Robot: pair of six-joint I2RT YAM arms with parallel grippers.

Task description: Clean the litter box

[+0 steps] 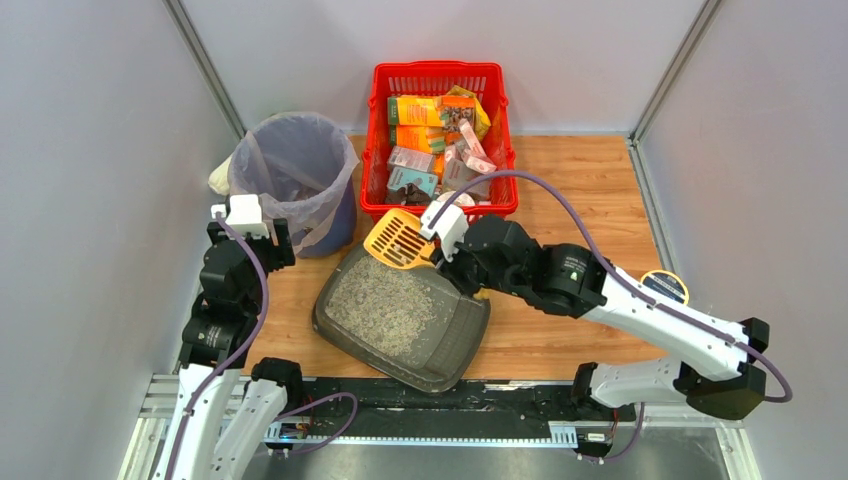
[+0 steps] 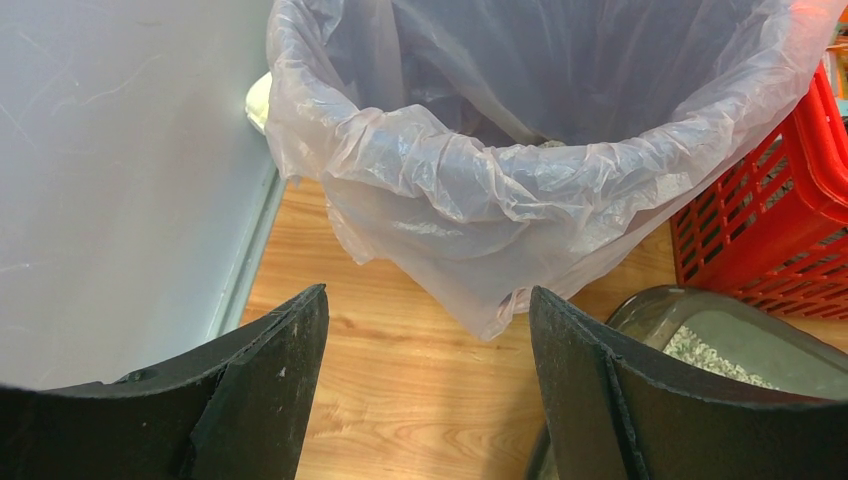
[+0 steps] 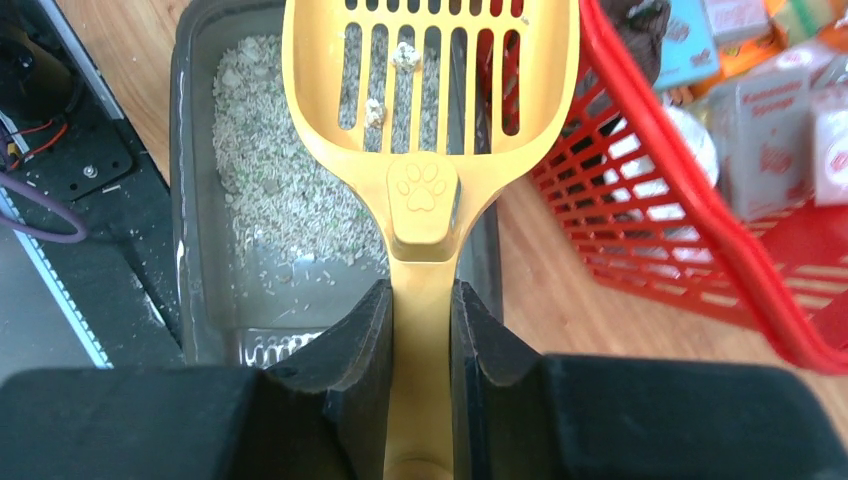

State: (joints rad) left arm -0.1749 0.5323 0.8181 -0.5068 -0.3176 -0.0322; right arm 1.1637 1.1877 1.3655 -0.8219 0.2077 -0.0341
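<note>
- Right tool (image 3: 420, 300) pinches the yellow scoop (image 3: 425, 190) by its handle.
- The scoop's head hangs over the litter box (image 1: 462, 330) at its 12 o'clock rim, mid-tabletop (image 1: 580, 190).
- Left tool (image 2: 430, 310) is spread and empty, facing the bin (image 2: 450, 190) at the box's 10 o'clock.

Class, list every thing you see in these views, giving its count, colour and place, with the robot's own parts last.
litter box: one, dark grey, table centre, holding pale litter
scoop: one, yellow, over the box's far end
bin: one, lined with a pale bag, far left
basket: one, red, far centre
packets: many, mixed colours, in the basket
round object: one, yellow and black, right side
table: one, wooden
left gripper: one, black, open, near the bin
right gripper: one, black, shut on the scoop's handle
</note>
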